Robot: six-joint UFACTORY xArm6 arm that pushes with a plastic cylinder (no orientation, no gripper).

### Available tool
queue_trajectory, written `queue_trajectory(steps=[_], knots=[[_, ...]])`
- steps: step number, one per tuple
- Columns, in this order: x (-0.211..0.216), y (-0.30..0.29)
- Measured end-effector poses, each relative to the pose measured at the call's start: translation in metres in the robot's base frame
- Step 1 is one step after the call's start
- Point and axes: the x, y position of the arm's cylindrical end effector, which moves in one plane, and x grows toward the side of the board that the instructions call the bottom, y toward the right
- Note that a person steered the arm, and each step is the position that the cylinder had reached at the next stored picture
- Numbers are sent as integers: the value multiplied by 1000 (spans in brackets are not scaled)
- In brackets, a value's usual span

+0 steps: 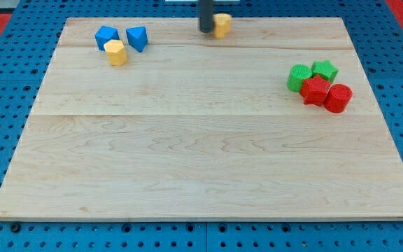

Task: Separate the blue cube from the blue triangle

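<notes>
The blue cube (106, 36) lies near the board's top left. The blue triangle (138, 38) lies just to its right, a small gap between them. A yellow hexagonal block (117, 52) sits just below and between the two, touching or nearly touching both. My tip (206, 30) stands near the view's top centre, well to the right of the blue blocks, its right side against a yellow block (222, 24).
At the view's right is a cluster: a green block (299, 77), a green star (324, 69), a red star-like block (315, 91) and a red cylinder (338, 97). The wooden board (201, 161) lies on a blue pegboard.
</notes>
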Motion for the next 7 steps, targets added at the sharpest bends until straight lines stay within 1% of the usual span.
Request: queue_trajectory(steps=[1, 2, 3, 4, 5, 6, 7], knots=[[-11, -26], [-22, -102], [-42, -134], [-30, -251], [1, -293], [31, -209], [16, -193]])
